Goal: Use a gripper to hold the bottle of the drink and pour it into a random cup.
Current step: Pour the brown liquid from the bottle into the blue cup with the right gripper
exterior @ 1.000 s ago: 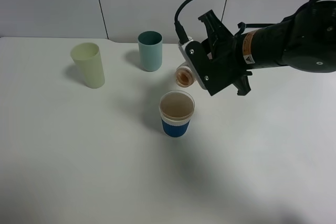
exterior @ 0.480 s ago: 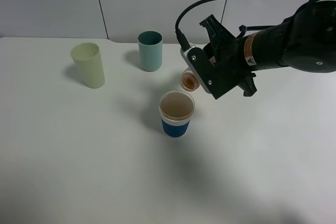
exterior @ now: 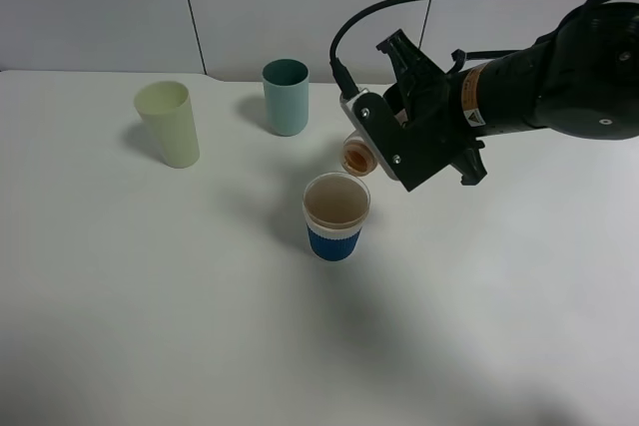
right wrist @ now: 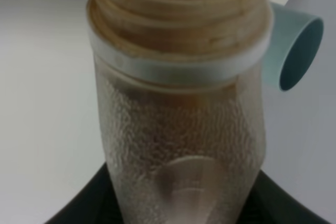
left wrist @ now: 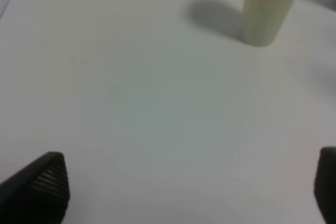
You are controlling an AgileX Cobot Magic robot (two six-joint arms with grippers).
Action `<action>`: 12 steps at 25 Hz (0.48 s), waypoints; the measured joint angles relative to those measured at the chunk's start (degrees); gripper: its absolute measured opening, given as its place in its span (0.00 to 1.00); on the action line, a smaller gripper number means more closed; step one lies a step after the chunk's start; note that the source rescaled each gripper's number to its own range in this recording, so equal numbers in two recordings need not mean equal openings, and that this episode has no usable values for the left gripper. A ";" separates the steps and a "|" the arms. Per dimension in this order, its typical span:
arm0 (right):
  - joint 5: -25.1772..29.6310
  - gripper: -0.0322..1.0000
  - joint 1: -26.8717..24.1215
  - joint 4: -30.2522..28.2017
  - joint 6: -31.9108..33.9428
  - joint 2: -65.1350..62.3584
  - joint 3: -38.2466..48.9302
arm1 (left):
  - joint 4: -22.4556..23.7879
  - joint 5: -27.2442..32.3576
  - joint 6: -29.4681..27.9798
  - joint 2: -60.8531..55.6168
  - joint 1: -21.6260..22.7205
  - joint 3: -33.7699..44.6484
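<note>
My right gripper [exterior: 384, 142] is shut on the bottle of the drink [exterior: 356, 154] and holds it tipped over, with the open mouth facing down and to the left. The mouth hangs just above the far right rim of the cup [exterior: 336, 216], a short whitish cup with a blue band whose inside looks brown. In the right wrist view the bottle [right wrist: 184, 108] fills the frame, with brown liquid at its wide neck. Black gripper parts [right wrist: 79, 203] show beneath the bottle. My left gripper [left wrist: 184, 192] stands open over bare table.
A pale yellow-green tumbler [exterior: 168, 124] stands at the back left and also shows in the left wrist view [left wrist: 270, 6]. A teal tumbler [exterior: 286, 97] stands behind the cup, close to the bottle [right wrist: 294, 51]. The white table [exterior: 150, 296] reaches to the rear wall.
The right gripper has tipped the bottle further and brought its mouth down and slightly right, closer to the cup's rim. Over the last half second it has hardly moved.
</note>
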 joint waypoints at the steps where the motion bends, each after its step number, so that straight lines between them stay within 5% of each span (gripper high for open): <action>1: 0.00 0.03 0.05 0.28 -0.05 0.00 0.00 | 0.00 0.00 0.00 0.00 0.00 0.00; 12: 7.53 0.03 2.22 1.62 -0.05 0.00 -5.59 | 0.00 0.00 0.00 0.00 0.00 0.00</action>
